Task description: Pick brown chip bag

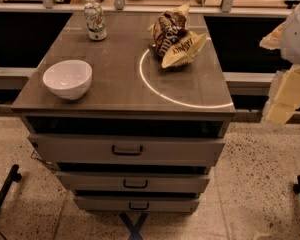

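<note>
Glossy countertop, end effector off right

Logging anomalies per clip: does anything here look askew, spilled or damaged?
Only the brown chip bag, at the back right of the cabinet top, looks odd: it is crumpled and slumped on its side. The can and bowl stand upright, with nothing spilled. The gripper hangs beyond the right edge, apart from the bag.
</note>
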### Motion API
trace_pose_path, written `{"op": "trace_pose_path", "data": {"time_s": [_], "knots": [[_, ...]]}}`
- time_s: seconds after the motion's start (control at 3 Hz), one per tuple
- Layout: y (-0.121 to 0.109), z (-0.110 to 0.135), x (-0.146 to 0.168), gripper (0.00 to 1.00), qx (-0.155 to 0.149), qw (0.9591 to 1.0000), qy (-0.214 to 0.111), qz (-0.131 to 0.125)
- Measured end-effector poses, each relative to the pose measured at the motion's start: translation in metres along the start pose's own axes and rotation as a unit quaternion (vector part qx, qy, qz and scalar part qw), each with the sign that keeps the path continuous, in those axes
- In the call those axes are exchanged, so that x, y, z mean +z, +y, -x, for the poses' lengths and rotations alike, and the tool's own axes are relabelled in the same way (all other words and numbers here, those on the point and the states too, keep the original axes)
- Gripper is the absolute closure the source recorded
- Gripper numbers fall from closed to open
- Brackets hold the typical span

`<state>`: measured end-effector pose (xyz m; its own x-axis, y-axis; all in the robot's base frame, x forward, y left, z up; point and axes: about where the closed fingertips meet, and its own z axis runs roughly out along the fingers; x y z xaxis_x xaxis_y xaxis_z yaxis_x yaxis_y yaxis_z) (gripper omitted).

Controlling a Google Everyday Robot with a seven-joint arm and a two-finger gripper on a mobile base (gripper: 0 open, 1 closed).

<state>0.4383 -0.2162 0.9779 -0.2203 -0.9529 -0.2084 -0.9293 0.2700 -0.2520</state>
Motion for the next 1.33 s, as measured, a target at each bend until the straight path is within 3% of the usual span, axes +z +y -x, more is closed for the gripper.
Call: {"op": "trace_pose_path", "data": {"time_s": [0.33,0.67,1.0,1.33], "knots": [[0.0,0.0,0.0,0.0,0.0,1.0,0.0,0.0],[-0.019,0.01,0.008,0.0,0.013,0.9992,-0.012,-0.035],[-0.078,0.03,0.023,0.0,0.024,0.9941,-0.042,-0.097],[-0.149,0.059,0.041,0.0,0.042,0.9836,-0.098,-0.145]]}}
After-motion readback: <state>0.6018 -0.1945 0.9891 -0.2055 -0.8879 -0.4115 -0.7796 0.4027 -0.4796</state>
